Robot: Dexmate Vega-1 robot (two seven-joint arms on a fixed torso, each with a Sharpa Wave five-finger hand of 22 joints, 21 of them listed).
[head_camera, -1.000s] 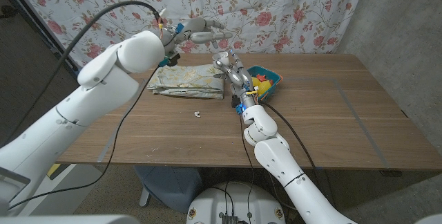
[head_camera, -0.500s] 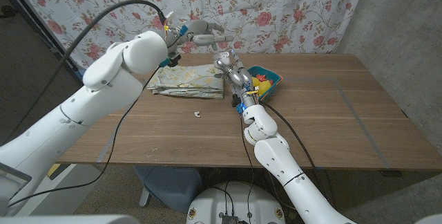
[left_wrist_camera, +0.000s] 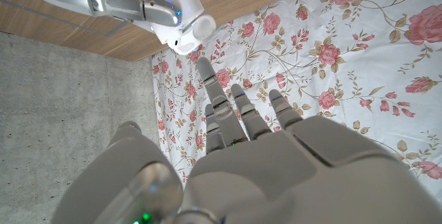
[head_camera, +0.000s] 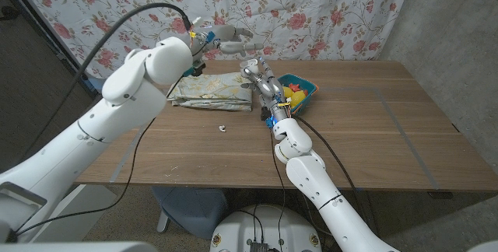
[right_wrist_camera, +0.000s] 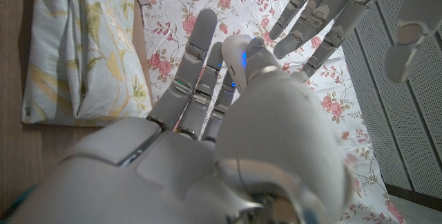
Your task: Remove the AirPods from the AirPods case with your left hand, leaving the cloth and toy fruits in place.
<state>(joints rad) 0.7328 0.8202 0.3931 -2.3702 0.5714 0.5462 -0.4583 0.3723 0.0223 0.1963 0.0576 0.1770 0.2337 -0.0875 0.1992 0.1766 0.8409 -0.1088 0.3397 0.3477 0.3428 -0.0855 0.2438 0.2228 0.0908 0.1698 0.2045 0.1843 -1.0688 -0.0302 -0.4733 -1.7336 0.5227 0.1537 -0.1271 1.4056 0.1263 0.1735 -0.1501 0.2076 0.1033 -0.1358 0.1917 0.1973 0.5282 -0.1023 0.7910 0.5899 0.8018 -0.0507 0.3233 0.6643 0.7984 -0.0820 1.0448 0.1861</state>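
A brown wood-grain counter stands before a floral rose-print backdrop curtain, beside a grey concrete wall. The left hand, raised above the counter's far edge, has its fingers spread and holds nothing; the right hand, fingers extended and empty, sits between a folded pale floral cloth and a blue tray of toy fruits. One small white AirPod lies on bare wood; the case cannot be made out.

Robot test room, makeshift.
Flowered curtain hung behind a wooden table, bare concrete wall at right.
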